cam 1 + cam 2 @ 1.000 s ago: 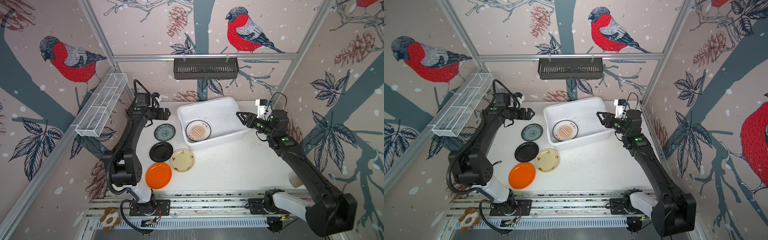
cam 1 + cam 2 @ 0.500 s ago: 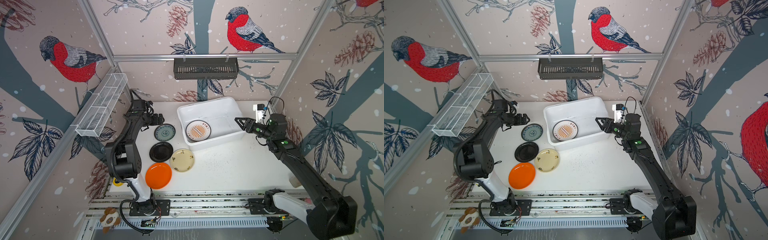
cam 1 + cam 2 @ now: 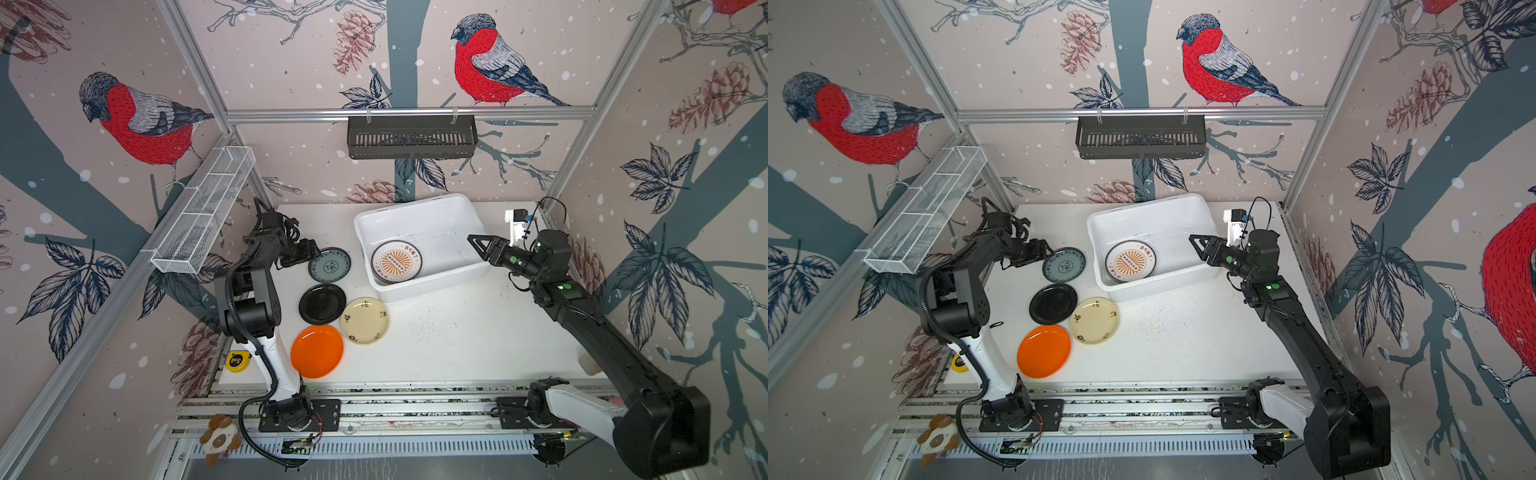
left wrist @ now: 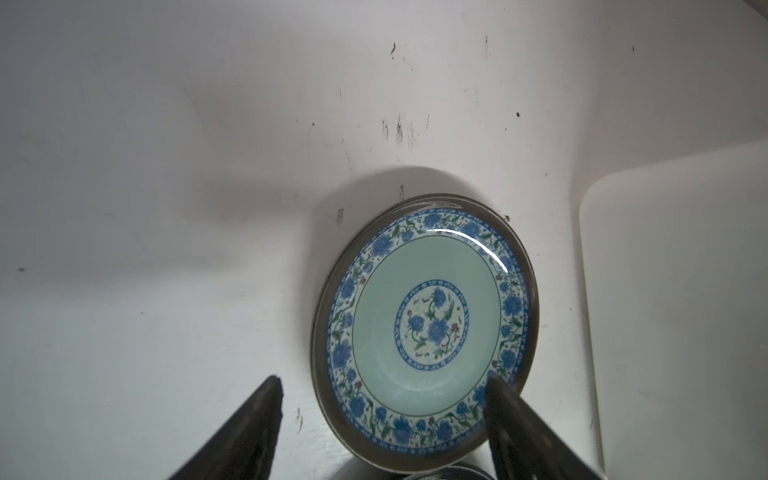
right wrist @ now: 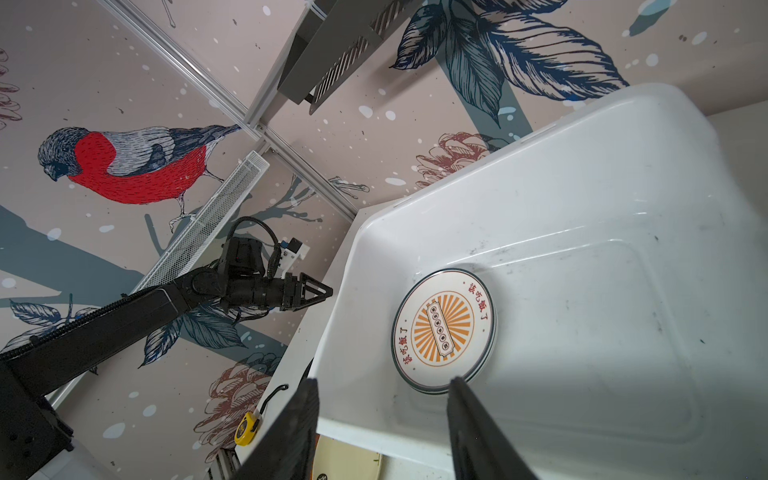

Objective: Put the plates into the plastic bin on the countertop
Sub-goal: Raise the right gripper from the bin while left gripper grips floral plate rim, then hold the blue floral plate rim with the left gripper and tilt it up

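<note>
Four small plates lie on the countertop (image 3: pixel 449 332): teal-patterned (image 3: pixel 329 264) (image 3: pixel 1064 264), black (image 3: pixel 322 304), cream (image 3: pixel 364 320) and orange (image 3: pixel 317 351). My left gripper (image 3: pixel 312 254) (image 3: pixel 1047 251) is low at the teal plate's left rim. In the left wrist view it (image 4: pixel 383 378) is open, with one finger over the teal plate (image 4: pixel 424 328) and the other over bare countertop. The plastic bin (image 3: pixel 432 286) (image 5: pixel 540 187) holds a stack topped by a sunburst plate (image 3: pixel 396 262) (image 5: pixel 442 330). My right gripper (image 3: pixel 471 240) (image 5: pixel 383 380) hovers open and empty over the bin's right side.
A black slatted basket (image 3: pixel 411 137) hangs on the back rail. A white wire rack (image 3: pixel 203 212) runs along the left wall, close to the left arm. A yellow tape measure (image 3: pixel 237 360) lies on the countertop's front left corner. The bin's left wall stands just right of the teal plate.
My left gripper has come forward and down from the back to the teal plate's rim, and its jaws have narrowed somewhat. The right gripper has shifted only slightly over the bin.
</note>
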